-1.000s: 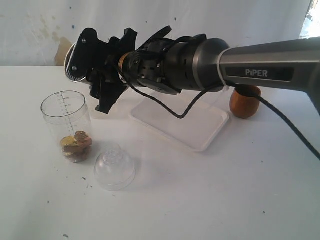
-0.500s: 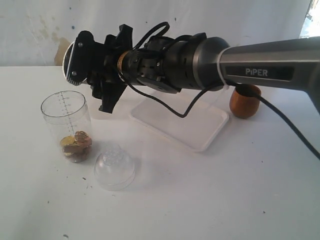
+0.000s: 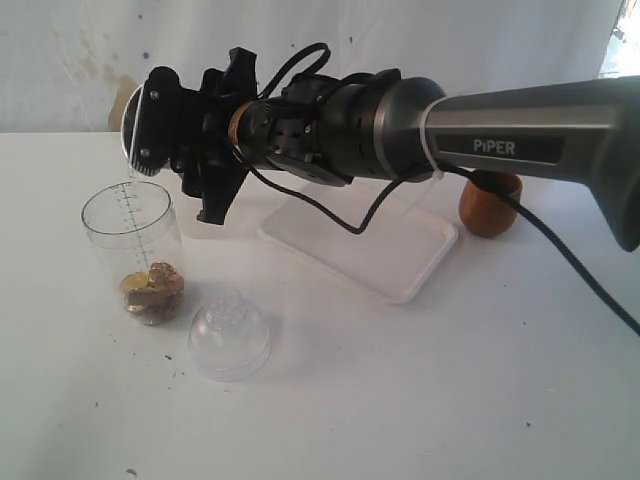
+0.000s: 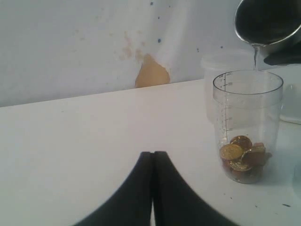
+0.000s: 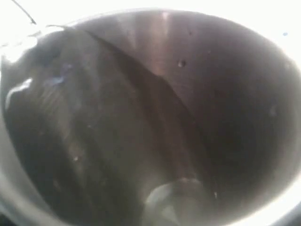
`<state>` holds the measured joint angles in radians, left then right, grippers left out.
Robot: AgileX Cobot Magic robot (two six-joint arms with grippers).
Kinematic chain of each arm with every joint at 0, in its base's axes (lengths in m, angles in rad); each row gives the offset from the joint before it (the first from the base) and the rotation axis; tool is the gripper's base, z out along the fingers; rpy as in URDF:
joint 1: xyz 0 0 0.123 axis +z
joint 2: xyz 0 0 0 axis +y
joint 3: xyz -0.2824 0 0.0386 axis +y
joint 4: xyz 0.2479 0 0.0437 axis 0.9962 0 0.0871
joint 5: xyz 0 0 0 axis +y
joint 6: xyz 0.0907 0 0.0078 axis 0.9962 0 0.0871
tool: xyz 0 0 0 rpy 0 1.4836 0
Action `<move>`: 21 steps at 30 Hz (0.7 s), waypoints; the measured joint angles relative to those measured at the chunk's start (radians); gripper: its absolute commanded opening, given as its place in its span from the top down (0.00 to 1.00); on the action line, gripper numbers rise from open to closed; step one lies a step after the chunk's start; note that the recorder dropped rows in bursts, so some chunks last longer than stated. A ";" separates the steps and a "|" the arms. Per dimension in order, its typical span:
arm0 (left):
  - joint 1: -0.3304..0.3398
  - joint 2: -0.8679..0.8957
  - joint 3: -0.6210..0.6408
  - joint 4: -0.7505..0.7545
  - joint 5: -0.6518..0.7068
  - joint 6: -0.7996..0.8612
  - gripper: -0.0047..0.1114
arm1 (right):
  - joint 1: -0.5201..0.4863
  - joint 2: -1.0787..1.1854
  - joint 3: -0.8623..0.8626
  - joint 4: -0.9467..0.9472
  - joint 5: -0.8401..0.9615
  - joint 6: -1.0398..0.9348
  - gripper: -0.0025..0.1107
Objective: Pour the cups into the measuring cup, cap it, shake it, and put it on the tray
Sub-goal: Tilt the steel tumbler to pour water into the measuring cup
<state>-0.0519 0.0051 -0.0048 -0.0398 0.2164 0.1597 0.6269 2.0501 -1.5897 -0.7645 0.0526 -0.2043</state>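
My right claw (image 3: 160,125) pinches the steel tumbler (image 3: 131,130), tipped above the measuring cup (image 3: 130,235); its own camera sees only dark interior. My left claw (image 4: 153,154), pressed together, sees a thin trickle (image 4: 256,54).

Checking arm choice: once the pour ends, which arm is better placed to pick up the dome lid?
Left, probably. The left tool is shut and empty, facing the measuring cup beside the lid. The right tool holds the tilted steel tumbler over that cup.
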 measured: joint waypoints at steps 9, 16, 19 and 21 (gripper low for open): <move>0.000 0.000 0.000 0.000 0.000 0.000 0.96 | 0.000 0.000 -0.002 0.000 -0.003 -0.081 0.98; 0.000 0.000 0.000 0.000 0.000 0.000 0.96 | 0.000 0.000 -0.002 0.000 -0.025 -0.137 0.98; 0.000 0.000 0.000 0.000 0.000 0.000 0.96 | 0.000 0.000 -0.002 0.000 -0.031 -0.177 0.98; 0.000 0.000 0.000 0.000 0.000 0.000 0.96 | 0.000 0.000 -0.002 0.000 -0.032 -0.205 0.98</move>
<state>-0.0519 0.0051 -0.0048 -0.0398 0.2164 0.1597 0.6269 2.0501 -1.5913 -0.7645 0.0206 -0.4093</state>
